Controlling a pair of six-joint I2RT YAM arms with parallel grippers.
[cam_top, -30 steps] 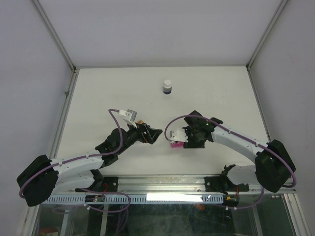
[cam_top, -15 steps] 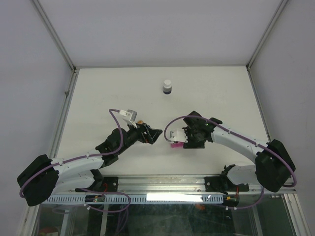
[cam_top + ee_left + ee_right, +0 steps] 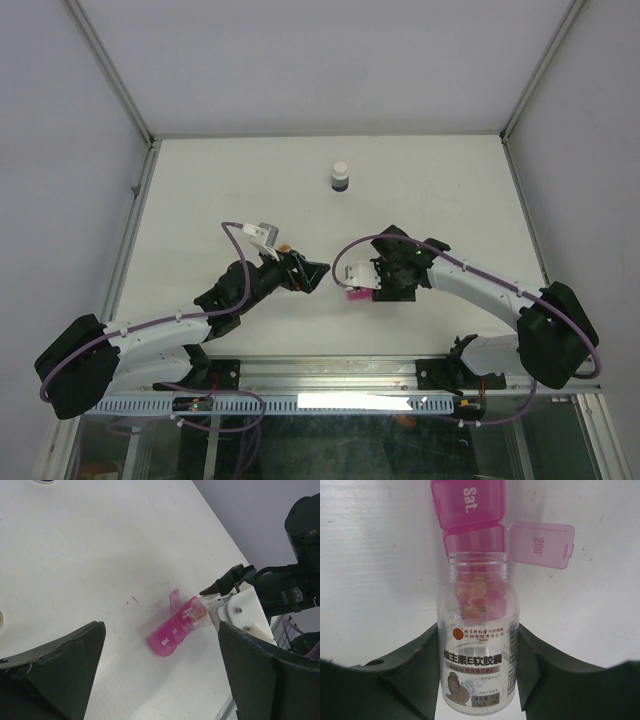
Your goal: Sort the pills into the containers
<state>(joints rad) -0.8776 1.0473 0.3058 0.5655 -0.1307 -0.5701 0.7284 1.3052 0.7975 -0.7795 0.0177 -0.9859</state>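
Note:
The containers are one pink pill-organizer strip [image 3: 354, 294] lying on the white table between the two arms. Its compartments read "Sun." and "Sat." [image 3: 170, 634]. One lid [image 3: 540, 544] stands open. My right gripper [image 3: 477, 630] is shut on a clear labelled vial [image 3: 477, 655]. The vial is tipped with its open mouth at the open compartment [image 3: 474, 539]. Several yellow pills [image 3: 476, 597] lie inside the vial near its neck. My left gripper [image 3: 161, 647] is open and holds nothing. It hovers just left of the strip [image 3: 312, 272].
A dark bottle with a white cap [image 3: 341, 178] stands at the far middle of the table. A small orange object [image 3: 285, 247] lies by the left wrist. Metal frame rails [image 3: 135, 215] border the table on both sides.

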